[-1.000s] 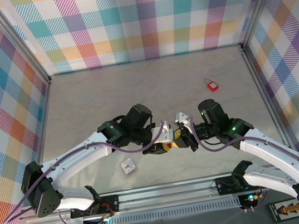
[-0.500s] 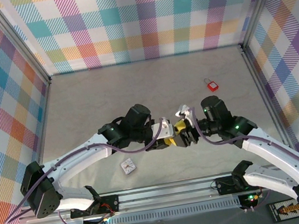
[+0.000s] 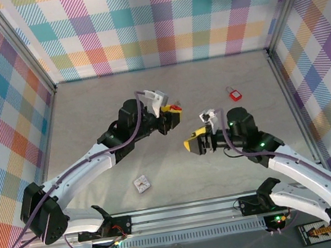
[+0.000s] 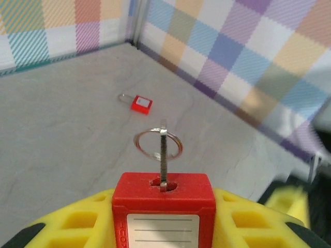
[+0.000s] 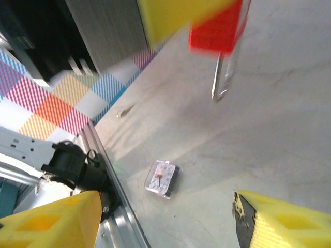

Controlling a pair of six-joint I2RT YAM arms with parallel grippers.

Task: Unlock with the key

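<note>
Your left gripper (image 3: 172,115) is clamped on a red padlock (image 4: 163,206). Its yellow pads (image 4: 67,227) squeeze the body so the keyhole faces outward, leaving the key (image 4: 163,164) free to turn. The key sits in the keyhole with its ring (image 4: 158,143) on the end. Your right gripper (image 3: 195,145), at 4 o'clock from the left, has its fingers spread wide and grips nothing. Count 2 padlocks, 1 key and 1 ring. The spare padlock (image 3: 233,94) lies on the table (image 3: 89,110) at 2 o'clock, and 1 small square box (image 3: 141,184) at 7 o'clock.

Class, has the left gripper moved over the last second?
Yes. The left gripper, holding a padlock, went toward the back wall, away from the front rail.
</note>
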